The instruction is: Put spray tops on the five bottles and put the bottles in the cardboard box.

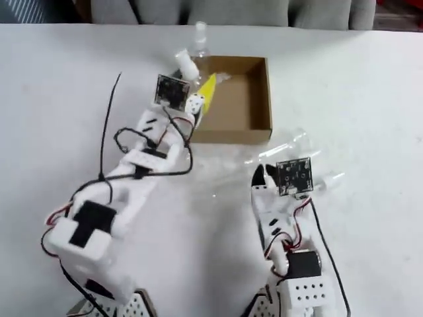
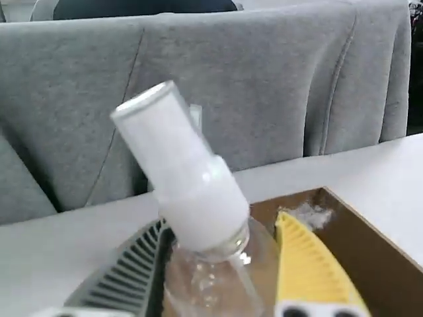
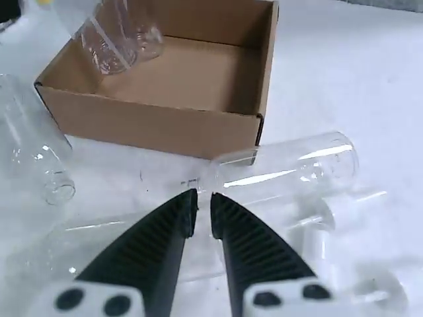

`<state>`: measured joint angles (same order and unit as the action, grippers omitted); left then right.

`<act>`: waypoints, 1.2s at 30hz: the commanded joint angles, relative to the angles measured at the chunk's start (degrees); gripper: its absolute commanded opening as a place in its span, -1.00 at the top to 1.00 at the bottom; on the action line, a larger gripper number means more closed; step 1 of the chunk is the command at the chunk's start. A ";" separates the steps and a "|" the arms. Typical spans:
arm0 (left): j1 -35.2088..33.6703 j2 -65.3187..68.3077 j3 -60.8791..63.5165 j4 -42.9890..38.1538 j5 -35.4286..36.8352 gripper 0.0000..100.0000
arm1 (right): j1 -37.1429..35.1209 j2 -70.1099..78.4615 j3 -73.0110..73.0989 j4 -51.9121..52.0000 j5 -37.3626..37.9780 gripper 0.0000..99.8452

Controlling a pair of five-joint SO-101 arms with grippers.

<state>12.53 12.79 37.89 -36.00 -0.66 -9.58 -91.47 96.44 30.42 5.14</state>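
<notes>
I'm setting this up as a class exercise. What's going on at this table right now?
Two robot arms are working on a bottling job. The left gripper holds a clear bottle, already fitted with a white spray top, tilted above one corner of the cardboard box and not yet set down. The right gripper hovers, shut, over a clear bottle lying on the table in front of the box. Beside it, an uncapped bottle has no top.

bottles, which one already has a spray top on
The bottle in the left gripper, at the box's corner: it wears a white top. The loose bottles before the box look bare.
</notes>
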 commanded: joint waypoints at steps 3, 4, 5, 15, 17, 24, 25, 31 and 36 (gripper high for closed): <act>-1.36 4.62 -11.43 1.23 -1.49 0.96 | 0.31 -0.48 0.70 0.13 0.00 0.97; -1.45 5.76 -12.84 1.58 -1.49 0.96 | 0.31 -0.48 0.70 0.13 0.00 0.97; -1.54 6.90 -13.89 1.58 -1.49 0.96 | 0.40 -0.48 0.70 0.13 0.00 0.97; -2.07 12.88 -15.82 1.49 -1.58 0.96 | 0.40 -0.48 0.70 0.13 0.00 0.97; -2.07 13.41 -16.26 1.58 -1.58 0.96 | 0.40 -0.48 0.70 0.13 0.00 0.97; -3.03 20.35 -23.47 1.58 -1.49 0.96 | 0.40 -0.40 0.70 0.13 0.00 0.97; -3.03 21.49 -24.35 1.58 -1.49 0.96 | 0.40 -0.40 0.70 0.13 0.00 0.97; -3.03 23.69 -25.49 1.67 -1.49 0.96 | 0.40 -0.40 0.70 0.13 0.00 0.97; -3.03 23.78 -25.49 1.67 -1.49 0.96 | 0.40 -0.40 0.70 0.13 0.09 0.97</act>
<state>10.33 36.79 15.21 -34.42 -1.54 -9.58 -91.47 96.44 30.42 5.14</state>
